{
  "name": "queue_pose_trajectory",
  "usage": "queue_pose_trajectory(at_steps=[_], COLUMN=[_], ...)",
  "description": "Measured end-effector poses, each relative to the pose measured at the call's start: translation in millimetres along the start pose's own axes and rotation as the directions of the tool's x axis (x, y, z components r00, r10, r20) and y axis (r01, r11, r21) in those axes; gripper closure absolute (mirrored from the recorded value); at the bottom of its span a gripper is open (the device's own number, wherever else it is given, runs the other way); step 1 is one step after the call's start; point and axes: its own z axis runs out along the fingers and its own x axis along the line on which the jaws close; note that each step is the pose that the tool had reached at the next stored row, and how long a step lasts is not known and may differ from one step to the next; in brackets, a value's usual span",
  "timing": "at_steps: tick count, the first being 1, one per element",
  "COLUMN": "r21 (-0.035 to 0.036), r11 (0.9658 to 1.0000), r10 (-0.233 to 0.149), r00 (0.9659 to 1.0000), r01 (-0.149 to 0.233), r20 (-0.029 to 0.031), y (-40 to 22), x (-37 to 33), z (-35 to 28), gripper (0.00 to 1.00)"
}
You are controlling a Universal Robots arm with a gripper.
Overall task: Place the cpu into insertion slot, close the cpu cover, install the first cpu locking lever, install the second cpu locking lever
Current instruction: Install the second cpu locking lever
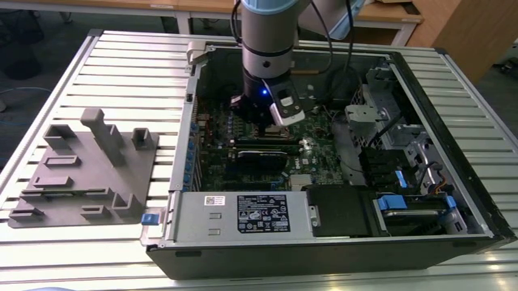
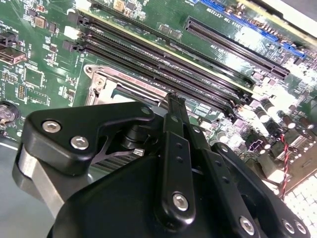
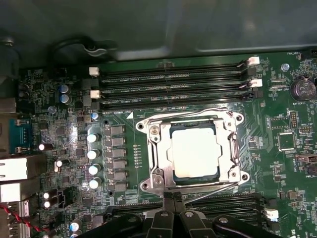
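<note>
In the first wrist view, the small square cpu (image 3: 193,152) with its dull silver-grey metal top lies seated in the silvery-rimmed insertion slot (image 3: 233,171) on the green circuit board (image 3: 277,163), the thin silvery cpu cover (image 3: 225,148) closed around it, and the black gripper (image 3: 172,198), fingertips pressed together and empty, hovers just beside the socket's edge.

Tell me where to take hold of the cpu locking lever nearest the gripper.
Probably pinch the locking lever across its thin wire rod, from straight above: it lies low along the edge of the cpu cover, with memory slots close beside.
</note>
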Motion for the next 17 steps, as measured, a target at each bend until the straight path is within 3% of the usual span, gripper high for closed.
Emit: queue_pose_trajectory(at_steps=[6,17], r21=[0.0,-0.0014], r11=[1.0,1.0], r10=[0.0,-0.001], r00=[1.0,0.9999], r01=[0.0,0.001], r20=[0.001,0.0104], y=[-0.2,-1.4], x=[1.7,9.9], z=[-0.1,1.8], gripper=[0.89,0.89])
